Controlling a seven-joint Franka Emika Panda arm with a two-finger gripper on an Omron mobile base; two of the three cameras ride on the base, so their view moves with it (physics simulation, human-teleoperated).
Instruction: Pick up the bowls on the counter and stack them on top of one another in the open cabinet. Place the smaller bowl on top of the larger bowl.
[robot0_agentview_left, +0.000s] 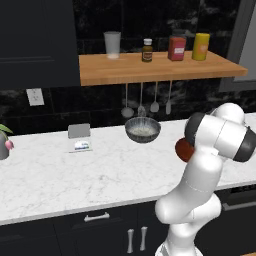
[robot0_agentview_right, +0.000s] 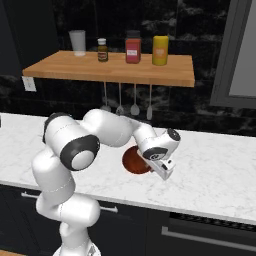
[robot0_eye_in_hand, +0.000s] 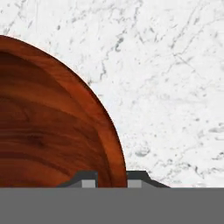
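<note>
Far left on the counter (robot0_agentview_left: 60, 175) sits a bit of a potted plant (robot0_agentview_left: 4, 142) at the edge of the left base view, then a small grey card holder (robot0_agentview_left: 79, 131) with a little packet (robot0_agentview_left: 81, 145) in front of it. Above, the wooden shelf (robot0_agentview_left: 150, 70) carries a white cup (robot0_agentview_left: 112, 44), a small brown bottle (robot0_agentview_left: 147, 50), a red jar (robot0_agentview_left: 176, 47) and a yellow canister (robot0_agentview_left: 201, 46), in that order. Four utensils (robot0_agentview_left: 147, 100) hang beneath it.

Below them the grey bowl (robot0_agentview_left: 143, 129) stands upright on the marble, near the back wall. To its right, well apart and nearer the front edge, the red bowl (robot0_agentview_right: 136, 161) rests on the counter, half hidden behind the arm. The gripper (robot0_eye_in_hand: 111, 178) is down at the bowl's right rim: in the hand view the two fingertips (robot0_eye_in_hand: 89, 179) straddle the rim, one inside the bowl and one outside over the marble. Whether they are pressing on it or slightly apart from it, I cannot tell.
</note>
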